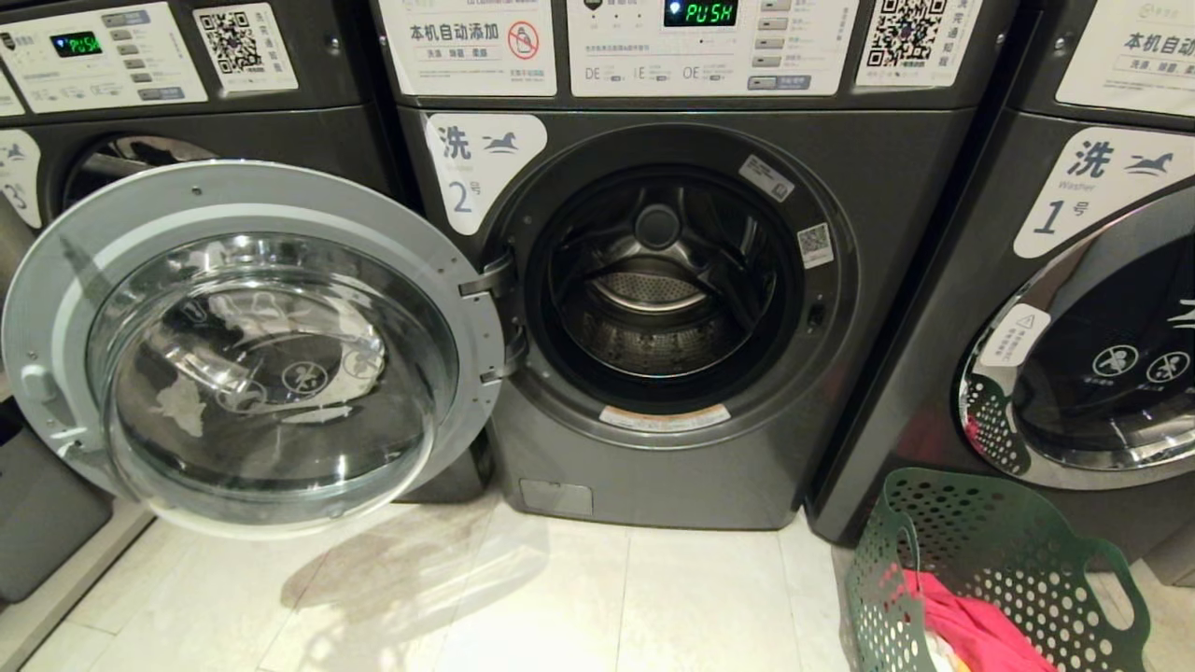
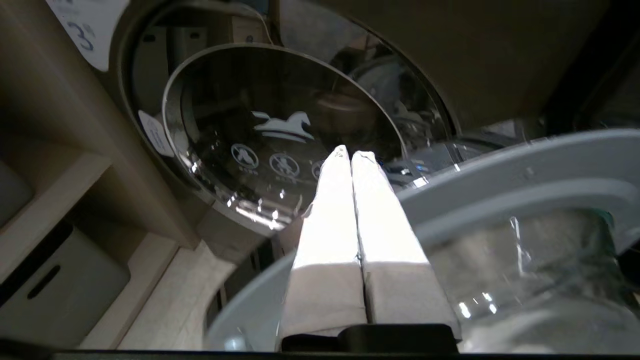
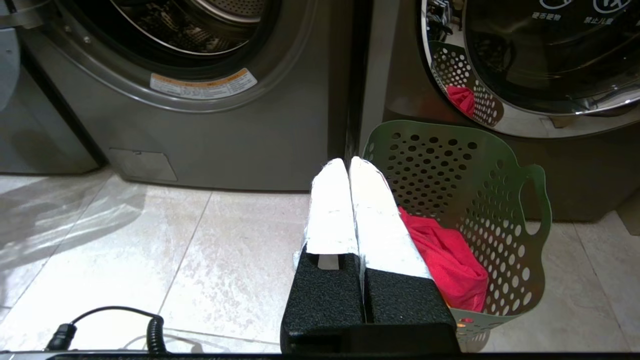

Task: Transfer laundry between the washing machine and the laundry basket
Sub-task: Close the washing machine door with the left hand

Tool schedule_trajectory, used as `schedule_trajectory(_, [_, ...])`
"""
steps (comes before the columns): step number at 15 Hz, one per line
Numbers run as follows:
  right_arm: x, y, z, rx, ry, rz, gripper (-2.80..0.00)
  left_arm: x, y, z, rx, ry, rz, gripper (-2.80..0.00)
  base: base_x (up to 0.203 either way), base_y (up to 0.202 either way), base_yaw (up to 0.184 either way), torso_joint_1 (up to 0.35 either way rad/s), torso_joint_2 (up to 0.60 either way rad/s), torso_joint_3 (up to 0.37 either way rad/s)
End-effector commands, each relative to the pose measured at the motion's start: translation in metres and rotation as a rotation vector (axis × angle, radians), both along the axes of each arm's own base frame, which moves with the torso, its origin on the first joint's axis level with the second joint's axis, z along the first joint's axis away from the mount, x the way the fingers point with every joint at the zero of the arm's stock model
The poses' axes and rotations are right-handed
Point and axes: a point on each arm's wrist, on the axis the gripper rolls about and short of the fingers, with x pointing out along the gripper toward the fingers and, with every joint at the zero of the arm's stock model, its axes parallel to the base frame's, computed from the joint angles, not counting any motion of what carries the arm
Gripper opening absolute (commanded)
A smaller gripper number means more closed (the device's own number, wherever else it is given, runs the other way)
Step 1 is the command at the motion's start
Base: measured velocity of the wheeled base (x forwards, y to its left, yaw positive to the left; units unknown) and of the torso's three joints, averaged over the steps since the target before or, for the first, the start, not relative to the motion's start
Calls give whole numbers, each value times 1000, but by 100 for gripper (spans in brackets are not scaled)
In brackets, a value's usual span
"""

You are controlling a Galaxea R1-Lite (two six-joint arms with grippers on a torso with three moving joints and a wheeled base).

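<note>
Nearest me, on the pale tiled floor (image 1: 560, 597), stands the green plastic laundry basket with round holes (image 3: 480, 170), just in front of the machine marked 1 (image 1: 1074, 215). A red-pink soft garment (image 3: 445, 255) lies heaped inside it. The right end effector (image 3: 349, 162) hangs low beside the basket, its white-wrapped fingers (image 3: 330, 210) pressed together and empty. The left end effector (image 2: 350, 154) is likewise closed on nothing, poised above the grey rim of the round glass door (image 1: 252, 345), which is swung wide open to the left. Behind stands the dark grey front-loading washing machine labelled 2 (image 1: 709, 467), its steel drum (image 1: 653, 289) showing no laundry.
</note>
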Motion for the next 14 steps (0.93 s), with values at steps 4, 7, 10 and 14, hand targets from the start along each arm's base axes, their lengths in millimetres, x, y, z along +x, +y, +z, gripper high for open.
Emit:
schedule_trajectory(4, [0,0,0,0,1,1,-280,76,32,-48,-30,-34,-151,-280,0,0,0,0,0,0])
schedule_trajectory(7, [0,0,0,0,1,1,-280,97,28,-58,-123,-97,-187,-280,0,0,0,0,0,0])
schedule_trajectory(10, [0,0,0,0,1,1,-280,109,25,-66,-128,-123,-200,-280,0,0,0,0,0,0])
schedule_trajectory(14, [0,0,0,-1,1,1,-280,108,19,-65,-225,-94,-204,-280,0,0,0,0,0,0])
